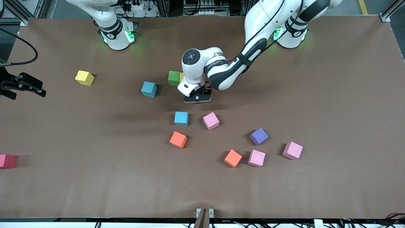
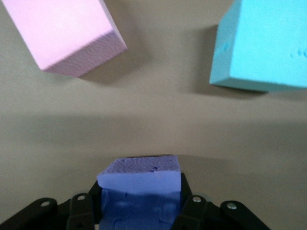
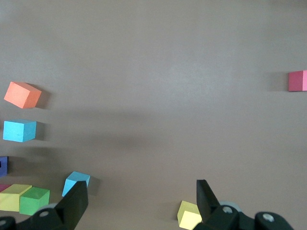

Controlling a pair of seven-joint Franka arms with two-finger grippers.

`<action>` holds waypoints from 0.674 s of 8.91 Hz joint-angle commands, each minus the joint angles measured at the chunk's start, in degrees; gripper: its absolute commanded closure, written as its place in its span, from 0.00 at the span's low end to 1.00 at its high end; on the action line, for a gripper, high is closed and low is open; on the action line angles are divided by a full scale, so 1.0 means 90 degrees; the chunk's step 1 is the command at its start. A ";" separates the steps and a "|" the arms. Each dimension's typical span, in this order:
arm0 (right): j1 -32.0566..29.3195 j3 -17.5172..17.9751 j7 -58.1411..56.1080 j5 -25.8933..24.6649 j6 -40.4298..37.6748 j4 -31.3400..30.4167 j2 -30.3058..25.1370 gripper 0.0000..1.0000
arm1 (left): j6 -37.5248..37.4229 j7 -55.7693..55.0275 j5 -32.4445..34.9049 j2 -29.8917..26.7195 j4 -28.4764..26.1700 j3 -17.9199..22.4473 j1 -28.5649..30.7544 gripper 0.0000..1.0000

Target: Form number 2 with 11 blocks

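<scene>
L gripper (image 1: 197, 97): clamped on purple block (image 2: 140, 184), low over table just beside green block (image 1: 173, 78) + yellow one.
R gripper (image 3: 141, 203): wide open, empty, waits.
Key relation: start of number 2 lies toward arm bases from purple block.

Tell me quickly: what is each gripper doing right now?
Left gripper: shut on a purple block.
Right gripper: open, holding nothing.

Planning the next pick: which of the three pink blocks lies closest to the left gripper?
The pink block beside the light blue block, just camera-side of the left gripper; the other two pinks lie nearer the camera.
</scene>
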 commanded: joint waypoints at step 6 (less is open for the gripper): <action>-0.0060 0.0079 -0.0029 -0.0071 -0.0066 0.0048 -0.0046 0.00 | 0.0358 -0.0148 0.0548 0.0021 -0.0272 0.0083 -0.0173 1.00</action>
